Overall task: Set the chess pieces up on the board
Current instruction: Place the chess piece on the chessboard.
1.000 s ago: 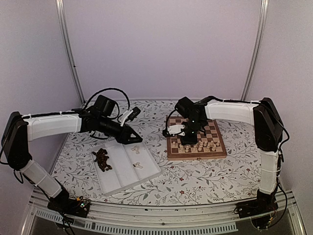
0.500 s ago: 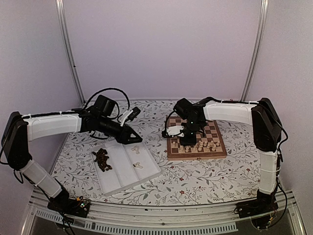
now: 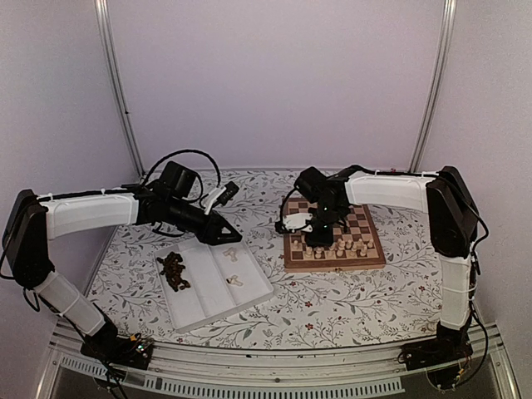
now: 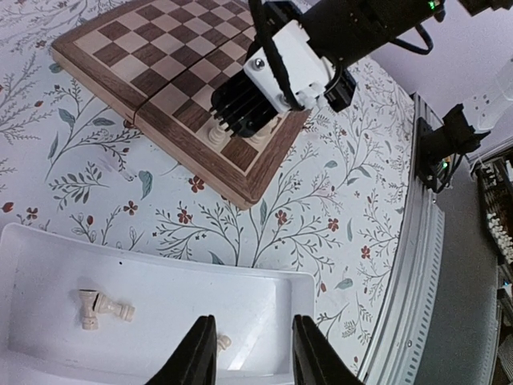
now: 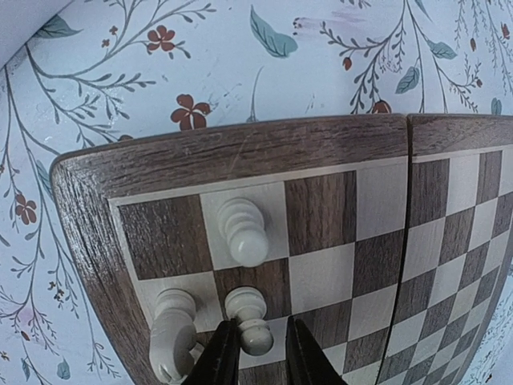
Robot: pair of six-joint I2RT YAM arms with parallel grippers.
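The board [image 3: 332,264] lies right of centre with several cream chess pieces [image 3: 339,246] along its near rows. My right gripper [image 5: 259,322] hangs over the board's corner, open, with a cream pawn [image 5: 255,321] standing between its fingers. The left finger sits close to the pawn and a gap shows on the other side. Another pawn [image 5: 243,233] and a taller cream piece [image 5: 172,333] stand beside it. My left gripper [image 4: 252,341] is open and holds nothing, well above the white tray [image 4: 160,297], where a cream piece [image 4: 224,343] lies by its left finger.
The tray [image 3: 208,303] holds a heap of dark pieces [image 3: 173,271] in its left compartment and a few cream ones [image 3: 234,281] in the right. Two cream pieces [image 4: 100,307] lie together on the tray floor. The flowered tablecloth [image 3: 332,303] surrounds both.
The right gripper's jaws have parted around the cream pawn, which now stands on its square. The right wrist has shifted slightly left. The left arm has not moved.
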